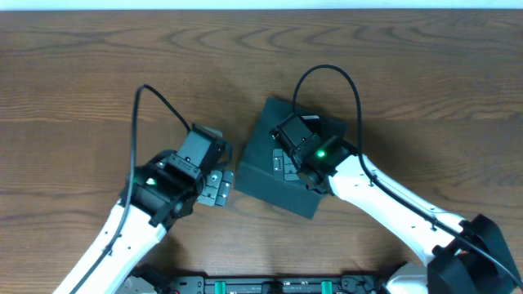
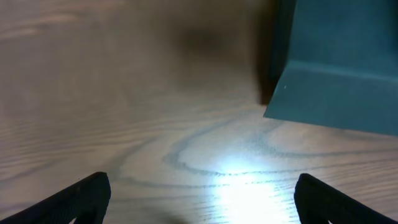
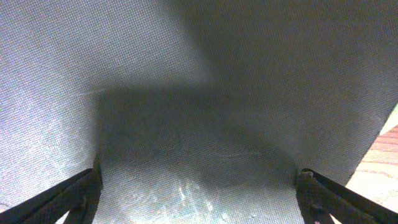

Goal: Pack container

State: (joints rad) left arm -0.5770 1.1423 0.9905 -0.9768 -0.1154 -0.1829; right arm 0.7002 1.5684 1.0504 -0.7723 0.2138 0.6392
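Container [image 1: 255, 167]: we see the dark teal box at frame centre, on the wooden table [image 1: 82, 82].
Left gripper [image 1: 217, 186]: fingers spread wide, empty, just left of the box.
Right gripper [image 1: 283, 160]: fingers spread wide above the box's top, pinching nothing.

Apparently a robotics lab: cabled robot arms [image 1: 380, 194] at a wood-grain table [image 1: 73, 73].
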